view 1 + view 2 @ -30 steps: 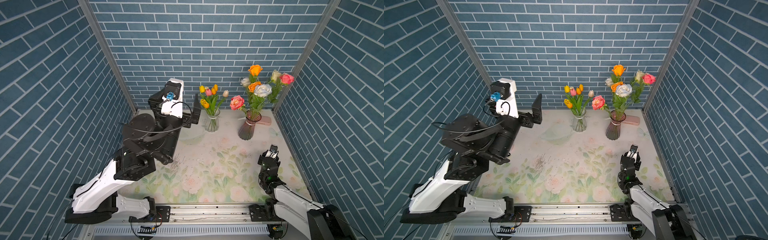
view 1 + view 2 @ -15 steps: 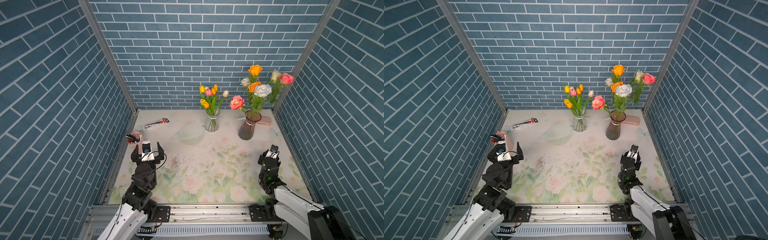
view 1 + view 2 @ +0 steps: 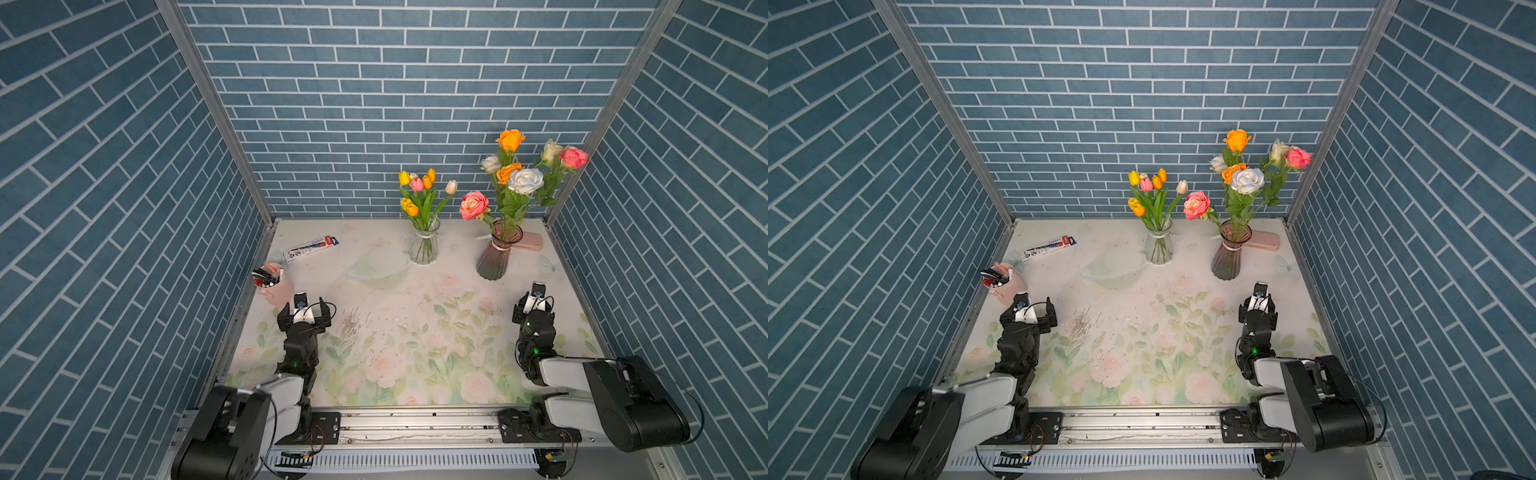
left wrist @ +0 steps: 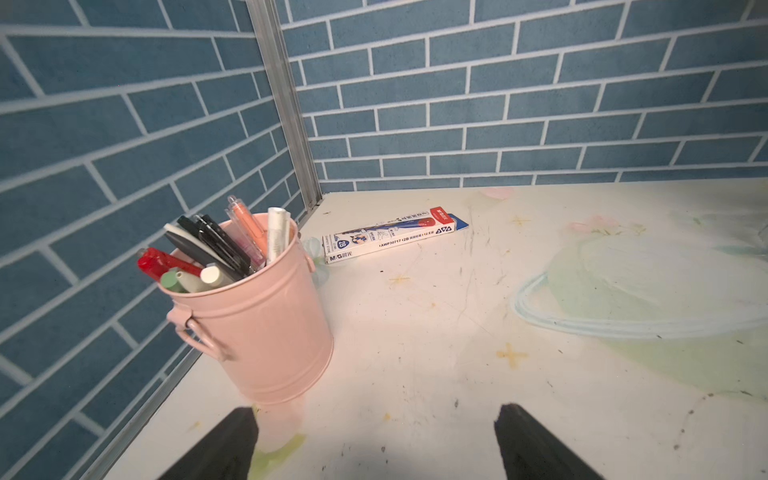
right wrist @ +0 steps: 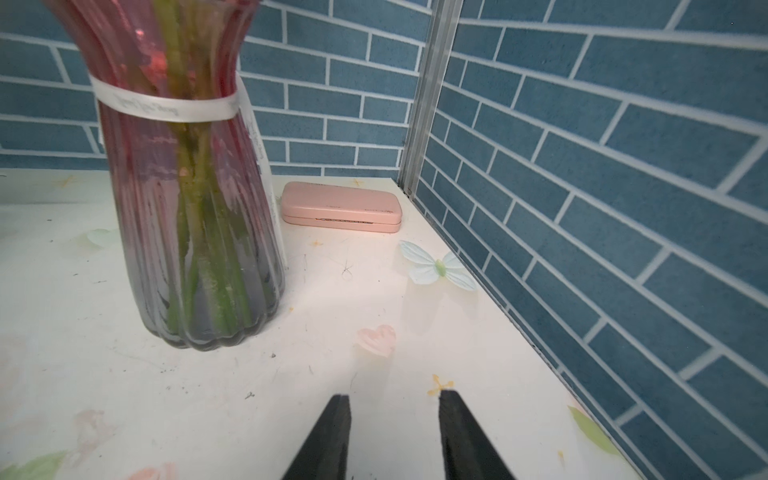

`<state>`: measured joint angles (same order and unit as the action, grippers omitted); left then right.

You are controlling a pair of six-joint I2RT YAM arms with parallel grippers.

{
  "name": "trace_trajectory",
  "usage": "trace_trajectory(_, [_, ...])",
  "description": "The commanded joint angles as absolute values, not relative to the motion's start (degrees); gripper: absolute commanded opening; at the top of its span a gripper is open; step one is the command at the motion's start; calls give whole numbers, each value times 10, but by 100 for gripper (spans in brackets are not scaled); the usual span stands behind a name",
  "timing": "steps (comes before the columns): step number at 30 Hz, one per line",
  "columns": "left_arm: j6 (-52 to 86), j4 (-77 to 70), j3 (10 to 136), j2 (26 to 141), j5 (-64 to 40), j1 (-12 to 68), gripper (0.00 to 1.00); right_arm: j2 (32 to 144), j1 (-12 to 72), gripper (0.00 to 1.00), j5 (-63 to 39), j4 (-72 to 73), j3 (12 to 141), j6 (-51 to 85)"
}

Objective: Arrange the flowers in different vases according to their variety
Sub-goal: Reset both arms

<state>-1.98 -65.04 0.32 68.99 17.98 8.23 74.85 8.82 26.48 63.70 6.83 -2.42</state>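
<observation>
Vases (image 3: 423, 249), two; bouquets (image 3: 419, 195), two.

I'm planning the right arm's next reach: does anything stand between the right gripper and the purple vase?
Nothing visible does. Only bare tablecloth lies between the right gripper and the purple vase; the pink case sits behind it.

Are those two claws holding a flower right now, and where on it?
Nothing is held. The left claw and right claw are both open and empty; tulips sit in the clear vase, roses in the purple vase.
</observation>
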Motion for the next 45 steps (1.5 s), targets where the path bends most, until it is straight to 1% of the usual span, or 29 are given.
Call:
trace_trajectory(1, [-15,-807,27,749,93,54,94,757,42,39,150,670,96,-7])
trace_trajectory(2, [-21,-798,42,778,76,54,92,765,28,39,128,706,84,13])
trace_trajectory(4, [-38,-860,47,857,46,54,88,818,11,39,105,835,39,33])
trace_trajectory(5, [-34,-874,52,872,49,53,87,848,1,40,78,899,21,35])
trace_trajectory(6, [-33,-801,68,845,38,48,87,871,-1,40,77,924,17,38])
trace_trajectory(7, [-38,-786,80,849,17,43,87,879,-2,41,66,934,22,35])
trace_trajectory(8, [-29,-788,91,865,15,39,88,859,-2,41,59,857,43,31])
trace_trajectory(9, [-19,-731,114,859,12,28,89,866,-2,41,45,821,67,24])
trace_trajectory(10, [-1,-724,124,865,-8,11,91,878,0,41,5,779,102,5])
trace_trajectory(11, [3,-718,126,864,-18,2,95,876,9,43,-17,705,136,-19])
trace_trajectory(13, [2,-717,127,864,-13,4,100,878,17,45,-14,717,133,-24])
trace_trajectory(15, [2,-719,126,865,-12,4,100,878,17,58,-13,718,133,-24])
trace_trajectory(16, [2,-718,125,864,-11,4,100,879,17,95,-14,720,133,-24])
trace_trajectory(17, [3,-718,126,864,-11,4,100,878,17,100,-13,720,132,-24])
trace_trajectory(45, [2,-718,127,865,-11,4,100,876,18,100,-13,724,129,-24])
